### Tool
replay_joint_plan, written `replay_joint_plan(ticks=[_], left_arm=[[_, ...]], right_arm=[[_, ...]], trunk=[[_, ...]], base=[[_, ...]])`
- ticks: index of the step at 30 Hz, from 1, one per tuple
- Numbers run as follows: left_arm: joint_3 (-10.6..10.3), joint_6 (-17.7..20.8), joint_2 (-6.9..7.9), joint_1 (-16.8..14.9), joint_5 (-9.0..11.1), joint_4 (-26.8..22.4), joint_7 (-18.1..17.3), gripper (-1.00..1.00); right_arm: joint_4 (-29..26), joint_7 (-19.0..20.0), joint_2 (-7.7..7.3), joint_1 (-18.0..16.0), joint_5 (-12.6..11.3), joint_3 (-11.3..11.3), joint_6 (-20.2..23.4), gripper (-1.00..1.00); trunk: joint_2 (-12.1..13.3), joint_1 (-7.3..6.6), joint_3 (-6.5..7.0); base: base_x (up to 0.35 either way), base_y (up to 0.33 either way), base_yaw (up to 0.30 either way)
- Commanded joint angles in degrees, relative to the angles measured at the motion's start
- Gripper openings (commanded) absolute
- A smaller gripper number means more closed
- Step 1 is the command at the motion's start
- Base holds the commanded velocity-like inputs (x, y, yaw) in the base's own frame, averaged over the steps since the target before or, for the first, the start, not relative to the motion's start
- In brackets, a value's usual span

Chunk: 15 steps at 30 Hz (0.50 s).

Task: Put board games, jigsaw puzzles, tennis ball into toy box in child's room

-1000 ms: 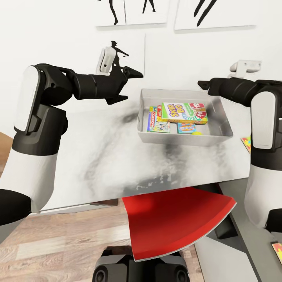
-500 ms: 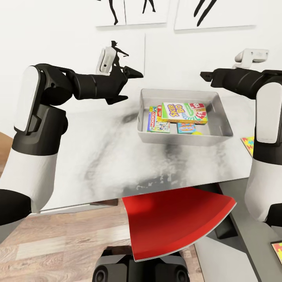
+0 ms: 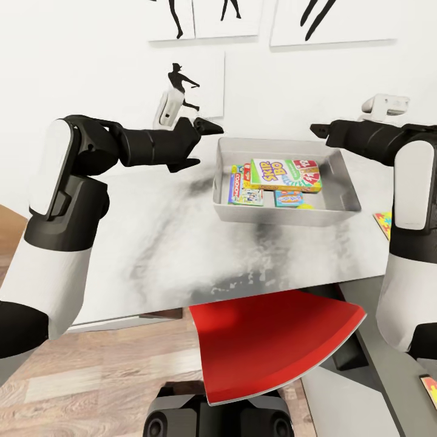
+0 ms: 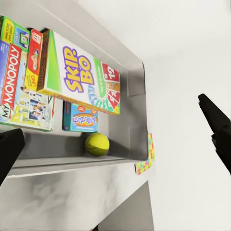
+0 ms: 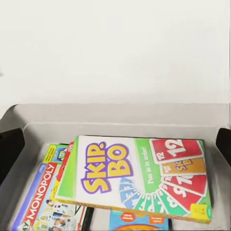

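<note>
Toy box (image 3: 343,195): pale grey bin on the bench (image 3: 152,243), holding four game boxes and the tennis ball.
SKIP-BO box (image 3: 285,174): uppermost, lying tilted across the others; stiff card, light by the look of it.
MONOPOLY box (image 3: 241,188): flat beneath, at the bin's left end.
Blue box (image 3: 287,198): smallest, half hidden under SKIP-BO.
Tennis ball (image 4: 97,144): yellow-green, against the bin's near wall beside the blue box; liable to roll if nudged.
Jigsaw puzzles: one (image 3: 382,221) flat on the bench just right of the bin, partly behind the right arm; another (image 3: 430,388) on the dark wing at the lower right. Both outside the bin.
Handling, judged: thin, light, stiff squares lying flush, little edge to pinch; best slid to the bench edge and taken by an overhanging side.
Left gripper (image 3: 206,135): jaws spread, empty, just left of the bin.
Right gripper (image 3: 318,130): above the bin's far right corner; fingertips at both edges of the wrist view, so jaws spread, empty.
</note>
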Motion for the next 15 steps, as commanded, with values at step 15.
replay_joint_plan(ticks=[15], left_arm=[[-0.23,-0.05,0.06,1.45,0.15,-0.48,0.09,1.00]], right_arm=[[0.34,-0.30,0.27,2.06,-0.79,-1.01,0.17,1.00]], trunk=[[-0.10,0.03,-0.08]], base=[[0.000,0.000,0.000]])
